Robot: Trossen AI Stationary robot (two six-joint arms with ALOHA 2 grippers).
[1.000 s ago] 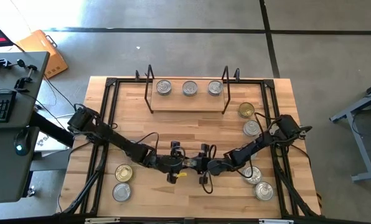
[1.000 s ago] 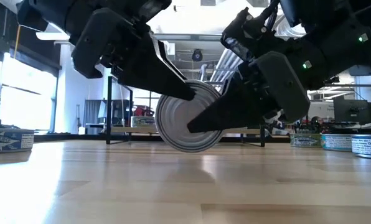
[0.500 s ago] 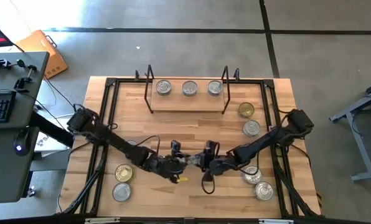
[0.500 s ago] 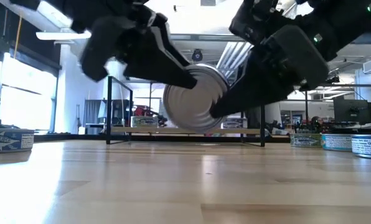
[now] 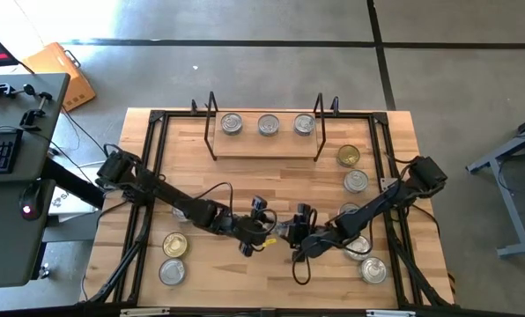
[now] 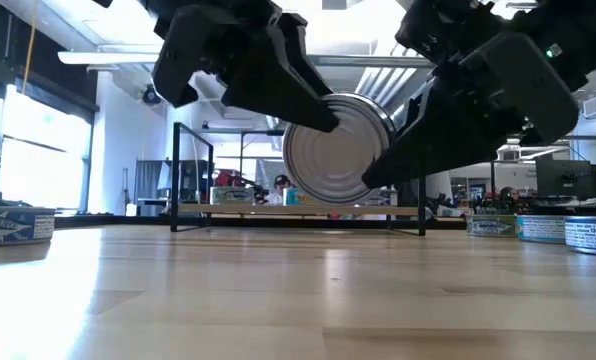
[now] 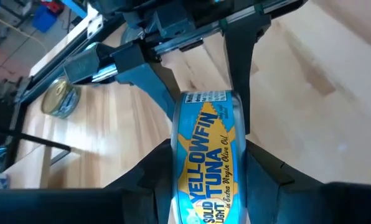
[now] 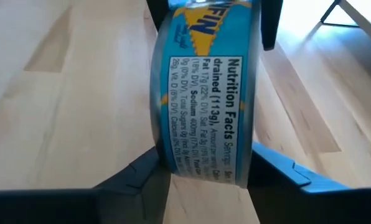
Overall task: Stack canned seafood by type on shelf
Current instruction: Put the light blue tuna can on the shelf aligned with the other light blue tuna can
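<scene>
- High view: both arms are meeting near the middle of the desk's front half. The left end effector [image 5: 261,231] and right end effector [image 5: 296,236] are at one tin [image 5: 283,232], the right one drawing back from it. Three silver-topped tins [image 5: 268,124] are sitting in a row on the shelf [image 5: 264,148] by the back edge; more tins [image 5: 355,180] are lying along the right edge, and others [image 5: 173,257] near the front-left corner.
- Low view: the tin [image 6: 339,148] is hanging on edge, clear of the desk [image 6: 278,300], flat face toward the camera, held by the left end effector only.
- Left wrist view: the left end effector [image 7: 205,171] is clamping the yellowfin tuna tin [image 7: 205,158] across its flat ends.
- Right wrist view: the right end effector [image 8: 204,171] is bracketing the same tin [image 8: 205,87] at moderate width; it has opened and is no longer gripping.
- Handling judgement: the tin is likely rigid, dense, smooth-walled and slippery. Gripping across the flat lids looks safest; the curved wall invites rolling.
</scene>
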